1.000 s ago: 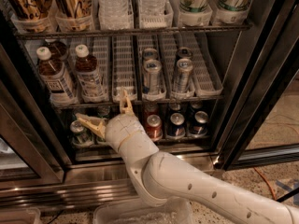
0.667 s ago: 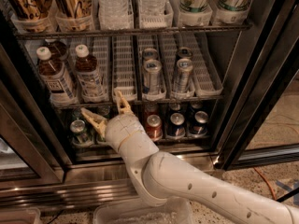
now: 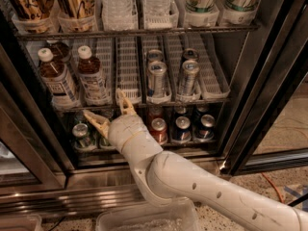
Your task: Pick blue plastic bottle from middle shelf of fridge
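Fingers (image 3: 126, 104) spread apart and grasping nothing, my gripper (image 3: 103, 103) hovers at the front edge of the middle shelf (image 3: 192, 101) inside the fridge (image 3: 269, 81). The blue plastic bottle (image 3: 91, 78) stands upright just above the fingers, apart from them, in its white lane tray.

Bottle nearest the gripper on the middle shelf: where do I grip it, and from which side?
Probably the labelled body of the bottle, from the front: it stands upright at the shelf edge, with a second bottle close beside it. The gripper, open, sits just below it.
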You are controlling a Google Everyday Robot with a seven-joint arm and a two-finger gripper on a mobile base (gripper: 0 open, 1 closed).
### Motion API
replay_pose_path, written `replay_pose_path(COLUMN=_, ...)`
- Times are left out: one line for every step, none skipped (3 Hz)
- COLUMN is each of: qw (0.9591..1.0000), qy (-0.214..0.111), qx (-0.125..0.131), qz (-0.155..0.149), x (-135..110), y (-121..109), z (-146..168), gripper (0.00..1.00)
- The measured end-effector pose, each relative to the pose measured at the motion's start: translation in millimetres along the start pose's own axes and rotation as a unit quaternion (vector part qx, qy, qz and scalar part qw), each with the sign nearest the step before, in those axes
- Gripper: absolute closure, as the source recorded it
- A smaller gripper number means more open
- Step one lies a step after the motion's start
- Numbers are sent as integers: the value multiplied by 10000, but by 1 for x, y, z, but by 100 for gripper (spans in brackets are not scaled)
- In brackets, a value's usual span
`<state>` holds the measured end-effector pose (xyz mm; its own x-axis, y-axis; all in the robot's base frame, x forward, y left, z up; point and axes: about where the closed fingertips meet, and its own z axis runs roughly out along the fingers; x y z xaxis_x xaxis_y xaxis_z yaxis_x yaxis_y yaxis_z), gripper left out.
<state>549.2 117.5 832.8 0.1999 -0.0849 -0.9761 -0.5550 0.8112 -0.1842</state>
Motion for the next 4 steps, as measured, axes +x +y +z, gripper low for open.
replay_pose_path(qw=10000, qy=-3, qx=-48, qz=-63, x=1, y=-3, z=8, gripper=26)
replay_pose_path(qw=9998, qy=-53, qx=-149, qz=-100, x=1, y=-4, z=20, gripper=27)
replay_pose_path(qw=9995, qy=-174, qx=-240, qz=-83, x=-3, y=-6, z=35, gripper=28)
replay_pose_path(qw=9990, qy=-252, qx=-353, qz=-57, x=-4, y=-8, z=51, gripper=28)
